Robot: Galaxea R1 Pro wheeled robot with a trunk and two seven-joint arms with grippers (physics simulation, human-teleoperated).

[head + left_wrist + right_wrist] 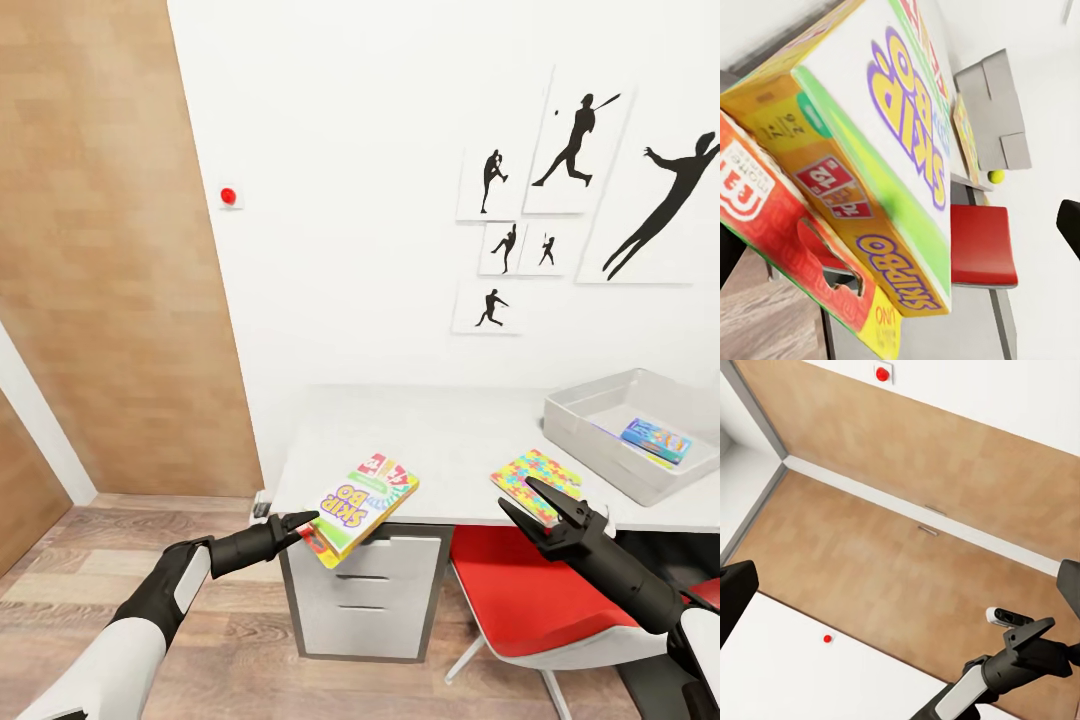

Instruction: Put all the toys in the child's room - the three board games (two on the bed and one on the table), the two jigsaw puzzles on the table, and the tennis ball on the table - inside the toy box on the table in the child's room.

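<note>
Left claw (300,528) open by game (362,505), which lies jutting over desk (450,440) edge; box (600,425) far right on desk, across puzzle (537,478). Right claw (538,508) spread, empty, nearer box.

Pale grey table (450,440) against the white wall, with three things on its top

The toy box (590,425) sits on the table's right end, a blue game box (655,440) inside it. A jigsaw puzzle (535,478) lies flat at the front edge, just left of the toy box. In the left wrist view a tennis ball (997,177) rests beside the toy box.
</note>
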